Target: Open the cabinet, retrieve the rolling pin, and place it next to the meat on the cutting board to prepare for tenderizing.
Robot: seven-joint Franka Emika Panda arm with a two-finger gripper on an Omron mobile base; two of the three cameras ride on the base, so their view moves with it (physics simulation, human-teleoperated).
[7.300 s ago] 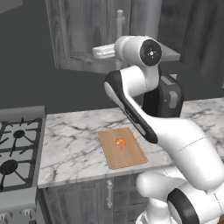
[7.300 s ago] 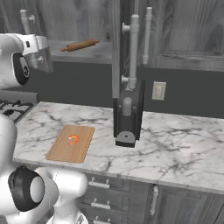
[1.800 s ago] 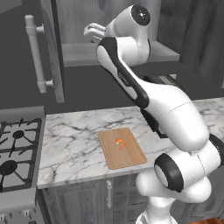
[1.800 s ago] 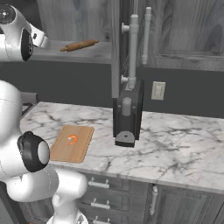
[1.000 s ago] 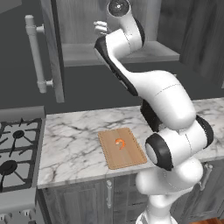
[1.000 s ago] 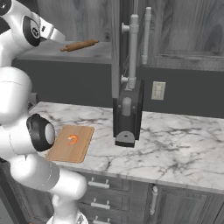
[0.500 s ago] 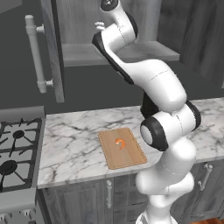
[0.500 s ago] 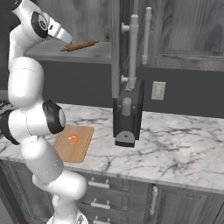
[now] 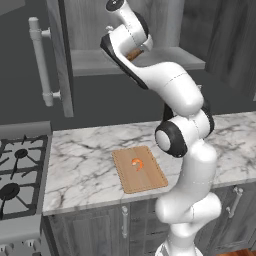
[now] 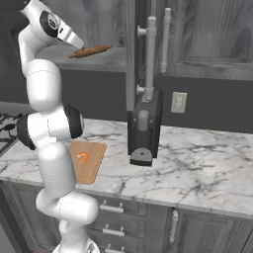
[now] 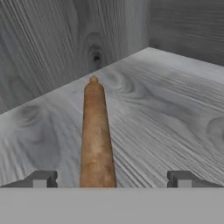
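rolling pin (image 11: 95,135) between gripper (image 11: 111,179) fingers

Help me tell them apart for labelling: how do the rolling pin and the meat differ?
Shape: the rolling pin is a long straight cylinder; the meat is a tiny curled piece.
Colour: the rolling pin is brown wood; the meat is orange.
Place: the rolling pin lies on the open cabinet shelf; the meat sits on the cutting board. Neither is held.
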